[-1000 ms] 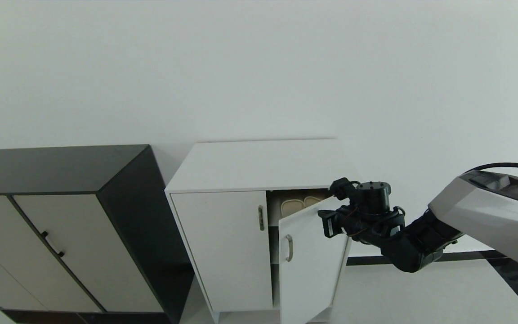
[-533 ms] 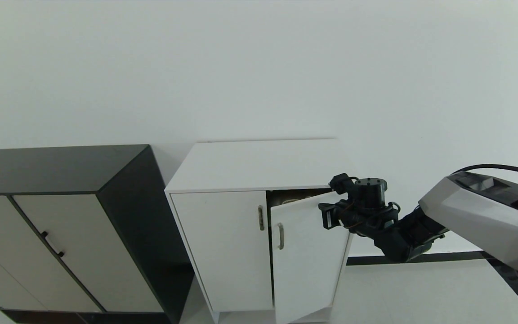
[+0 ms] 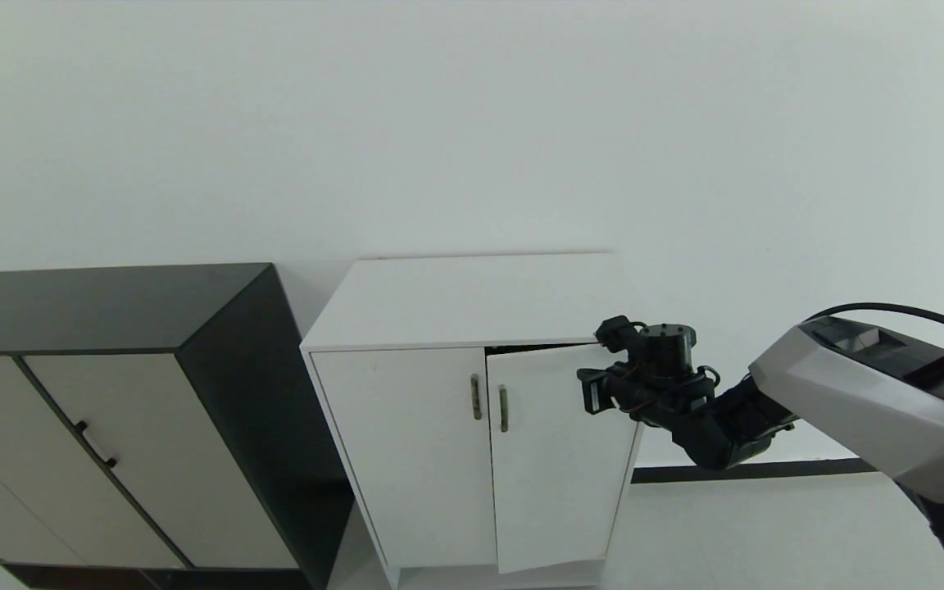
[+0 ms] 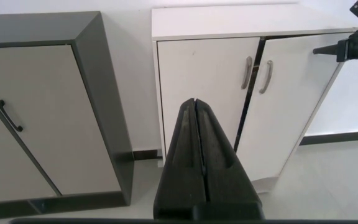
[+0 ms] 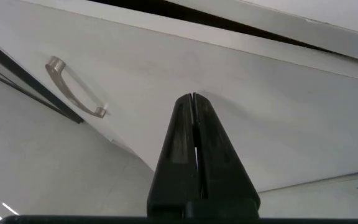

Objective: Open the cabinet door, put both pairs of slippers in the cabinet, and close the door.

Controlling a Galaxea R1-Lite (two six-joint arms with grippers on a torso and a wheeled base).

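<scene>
The white cabinet (image 3: 472,299) stands against the wall. Its right door (image 3: 554,459) is almost flush, with a thin dark gap along its top edge. My right gripper (image 3: 595,385) is shut and rests its tip against the upper right part of that door; in the right wrist view the shut fingers (image 5: 192,109) touch the door panel (image 5: 278,118) beside the handle (image 5: 76,93). My left gripper (image 4: 194,109) is shut on nothing and hangs well in front of the cabinet (image 4: 229,22). The doors hide the inside of the cabinet.
A larger dark cabinet (image 3: 111,307) with pale doors and black handles stands close to the white one's left side. The white wall rises behind both. Pale floor (image 3: 767,533) lies open to the right of the white cabinet.
The right door has swung from half open to nearly closed, with my right gripper moving in against it. The slippers seen on the shelf earlier are now behind the door.
</scene>
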